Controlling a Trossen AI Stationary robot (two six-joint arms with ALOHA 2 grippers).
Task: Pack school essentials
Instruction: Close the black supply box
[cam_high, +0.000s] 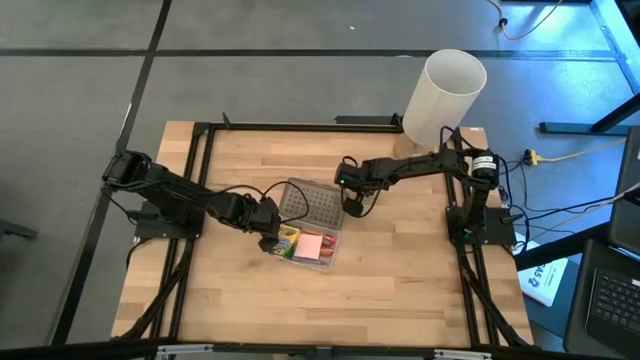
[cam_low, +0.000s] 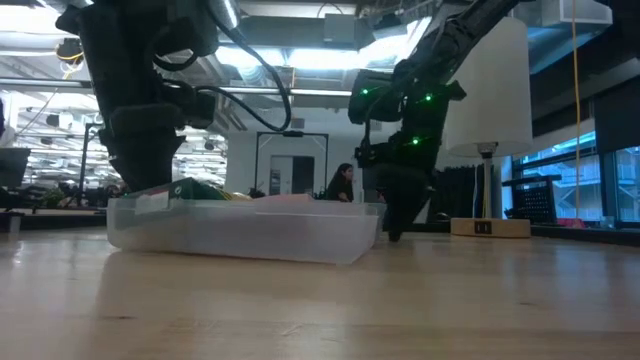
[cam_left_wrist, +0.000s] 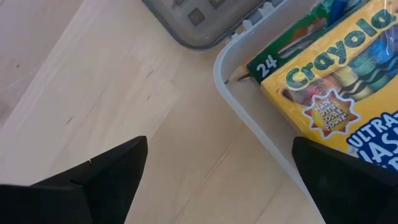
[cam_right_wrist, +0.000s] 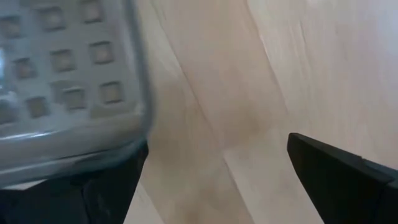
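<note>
While both arms crowd the middle of the wooden table (cam_high: 400, 270), the clear box (cam_high: 318, 262) sits pretty much dead center with the school stuff inside. From overhead you can see the crayon box (cam_high: 289, 240) at the 9 o'clock end of it and the pink block (cam_high: 310, 246) right next to it toward 3 o'clock. The grey dotted lid (cam_high: 308, 203) lies flat on the table at about 12 o'clock from the box, touching or just about touching its edge.

The left gripper (cam_high: 268, 232) is at the 9 o'clock corner of the box. Its wrist camera shows the jaws spread wide, one finger out over bare wood and the other over the crayon box (cam_left_wrist: 336, 87), with the box rim (cam_left_wrist: 249, 124) running between them. Nothing's gripped.

The right gripper (cam_high: 356, 203) is down at the 3 o'clock edge of the lid (cam_right_wrist: 68, 74). Jaws wide there too, one finger at the lid's edge and the other out over plain table, holding nothing.

A tall white cylinder (cam_high: 443, 95) stands at the far edge, roughly 1 o'clock.
</note>
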